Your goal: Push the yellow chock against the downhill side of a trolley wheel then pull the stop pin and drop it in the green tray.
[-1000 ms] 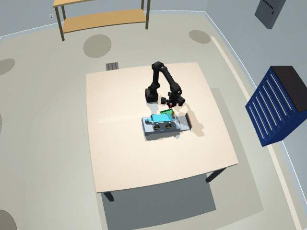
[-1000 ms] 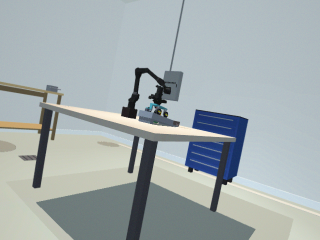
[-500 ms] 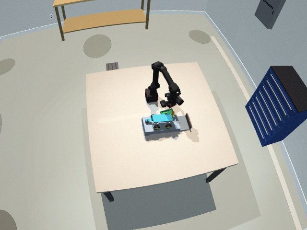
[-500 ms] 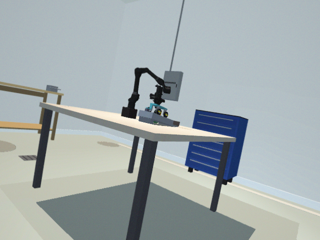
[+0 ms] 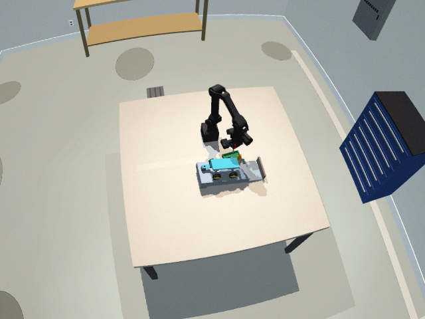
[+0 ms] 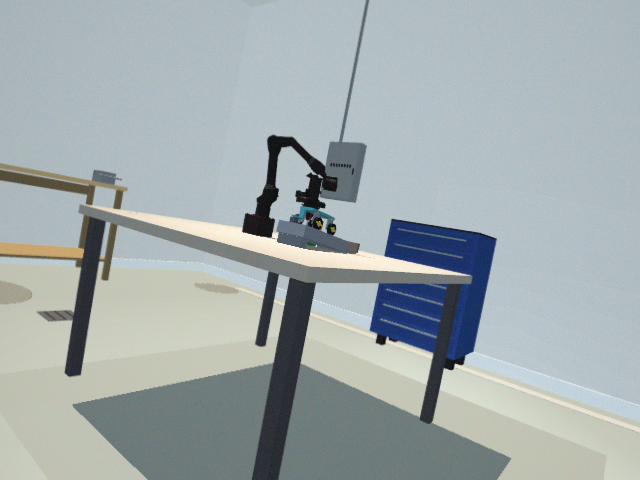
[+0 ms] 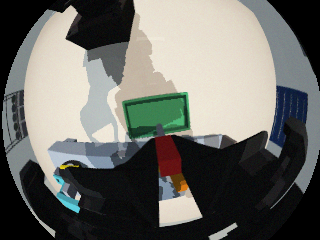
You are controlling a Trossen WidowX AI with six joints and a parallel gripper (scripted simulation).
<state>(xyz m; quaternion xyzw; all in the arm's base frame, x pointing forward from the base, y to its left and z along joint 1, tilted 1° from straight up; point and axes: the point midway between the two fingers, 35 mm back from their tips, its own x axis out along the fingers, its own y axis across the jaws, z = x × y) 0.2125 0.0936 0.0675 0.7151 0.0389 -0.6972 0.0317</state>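
My gripper (image 5: pixel 234 147) (image 7: pixel 163 141) is shut on the red-headed stop pin (image 7: pixel 167 149), whose grey shaft points down. It holds the pin above the green tray (image 5: pixel 226 156) (image 7: pixel 156 114), near the tray's ramp-side edge. The cyan trolley (image 5: pixel 224 163) (image 6: pixel 321 212) (image 7: pixel 71 203) stands on the grey ramp (image 5: pixel 205 179) (image 6: pixel 294 239), its visible wheels on the surface. The chock's orange handle (image 5: pixel 239 157) (image 7: pixel 180 185) shows by the trolley's downhill end, on the tray side. The fingers hide most of the chock in the wrist view, so its contact with a wheel cannot be told.
A brown end board (image 5: pixel 261 168) (image 6: pixel 353 247) stands at the ramp's low end. The arm's base (image 5: pixel 209 132) (image 6: pixel 258 225) is on the table (image 5: pixel 165 212) beyond the tray. The ramp and trolley lie close beside the tray.
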